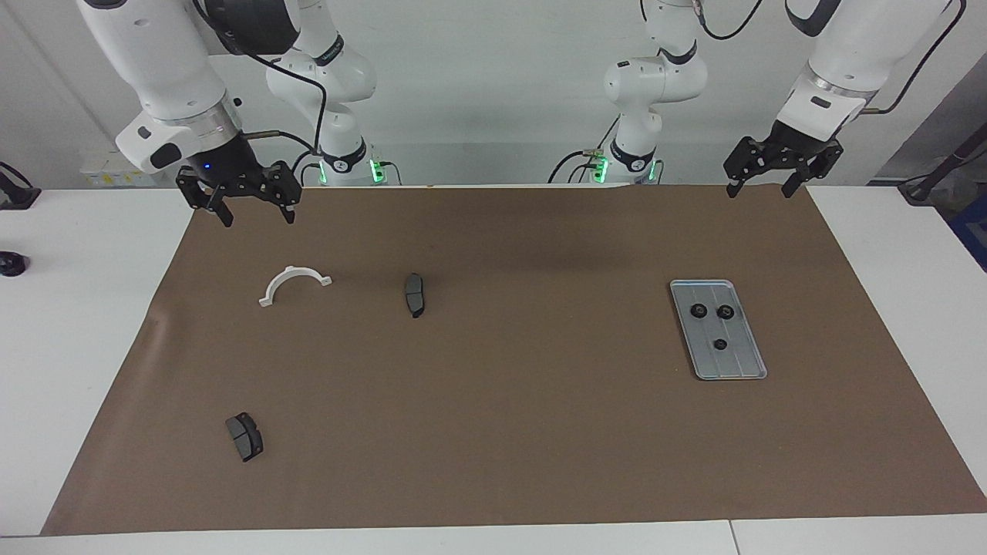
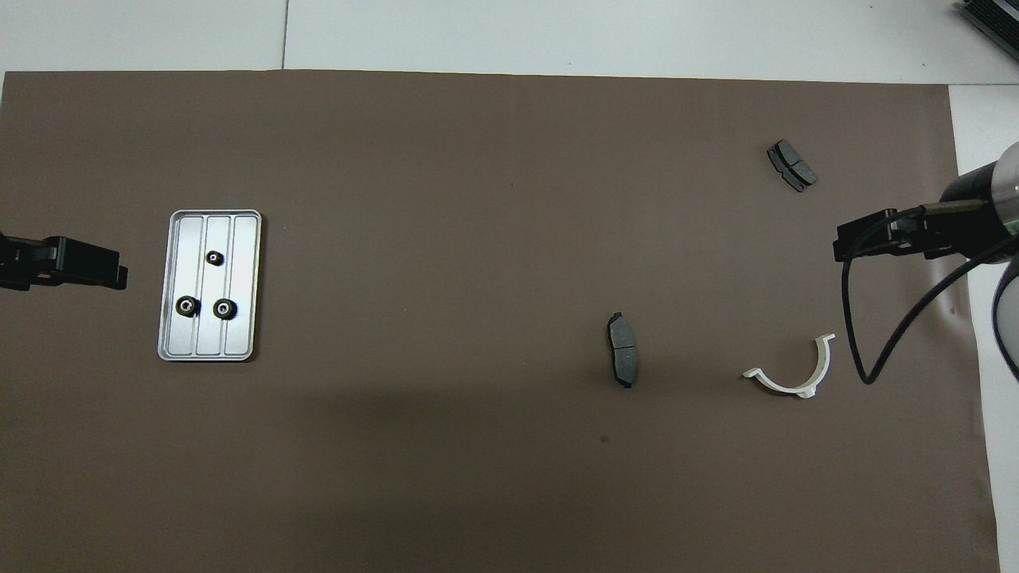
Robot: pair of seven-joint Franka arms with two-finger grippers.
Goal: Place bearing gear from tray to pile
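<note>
A silver-grey tray [image 1: 736, 362] [image 2: 239, 239] lies on the brown mat toward the left arm's end of the table. Three small black bearing gears rest in it: two side by side [image 1: 698, 311] [image 1: 725, 311] at the end nearer the robots, and one [image 1: 719, 344] [image 2: 214, 257] farther out. My left gripper [image 1: 759, 191] [image 2: 119, 274] hangs open and empty above the mat's edge by the robots, apart from the tray. My right gripper [image 1: 257, 218] [image 2: 840, 243] hangs open and empty over the mat at the right arm's end. The pile is out of view.
A white curved bracket [image 1: 293, 281] [image 2: 796, 374] lies under the right gripper's area. One dark brake pad [image 1: 414, 294] [image 2: 622, 360] lies mid-mat, another [image 1: 244, 436] [image 2: 791, 165] farther from the robots. A black object [image 1: 11, 264] sits on the white table.
</note>
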